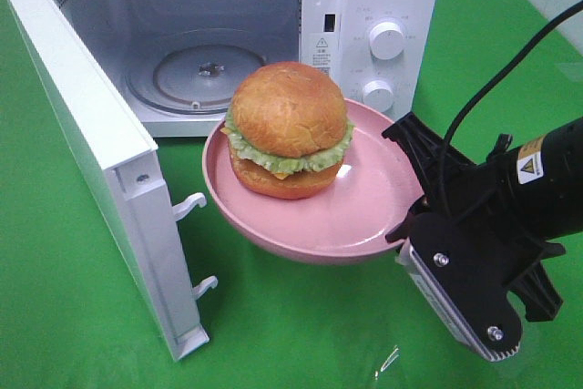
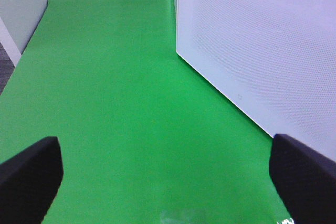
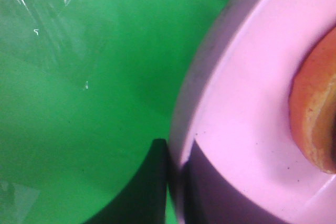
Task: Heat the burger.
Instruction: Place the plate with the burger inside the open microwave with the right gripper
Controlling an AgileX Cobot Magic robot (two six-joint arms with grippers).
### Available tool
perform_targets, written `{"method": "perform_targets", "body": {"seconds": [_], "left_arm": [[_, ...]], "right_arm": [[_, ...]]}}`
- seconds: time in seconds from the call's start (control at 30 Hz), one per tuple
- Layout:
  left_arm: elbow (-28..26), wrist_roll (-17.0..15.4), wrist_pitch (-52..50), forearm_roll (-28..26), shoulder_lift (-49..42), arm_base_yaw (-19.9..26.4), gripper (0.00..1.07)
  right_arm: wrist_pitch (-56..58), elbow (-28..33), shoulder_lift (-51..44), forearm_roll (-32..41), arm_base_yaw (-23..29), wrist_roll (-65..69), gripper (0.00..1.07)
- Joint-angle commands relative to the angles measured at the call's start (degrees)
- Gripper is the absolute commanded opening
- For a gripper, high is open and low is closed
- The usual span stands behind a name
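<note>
right tool (image 1: 405, 211) pinching the plate (image 1: 351, 220) rim, left tool (image 2: 168, 182) wide open, one-edge grip could tip it and dump the burger (image 1: 287, 125)

Burger (image 1: 287, 116) and plate (image 1: 355, 216) hang before open microwave cavity (image 1: 173, 25); door (image 1: 86, 148) alongside.

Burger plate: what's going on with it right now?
The right end effector is shut on the rim of the pink plate, holding it with the burger on top just outside the open microwave, not yet inside. The left end effector hangs open over the green cloth, holding nothing.
</note>
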Motion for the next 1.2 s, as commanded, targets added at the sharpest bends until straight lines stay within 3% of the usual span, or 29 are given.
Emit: {"method": "perform_targets", "body": {"seconds": [0.03,0.27,1.03,1.2], "left_arm": [[0.11,-0.29,-0.4,-0.17,-1.09,-0.34,1.0],[0.11,-0.29,-0.4,-0.17,-1.09,-0.34,1.0],[0.11,-0.29,-0.4,-0.17,-1.09,-0.34,1.0],[0.11,-0.29,-0.4,-0.17,-1.09,-0.34,1.0]], "right_arm": [[-3.5,-0.23,-0.52,-0.34,-0.34,0.34,0.0],[-3.27,-1.26,0.17,-2.75,-0.34,2.35,0.0],[0.11,-12.66,11.06,-8.08,-0.11,5.79,0.0],[0.29,-15.7,13.58,-11.52,2.18,8.59,0.0]]}}
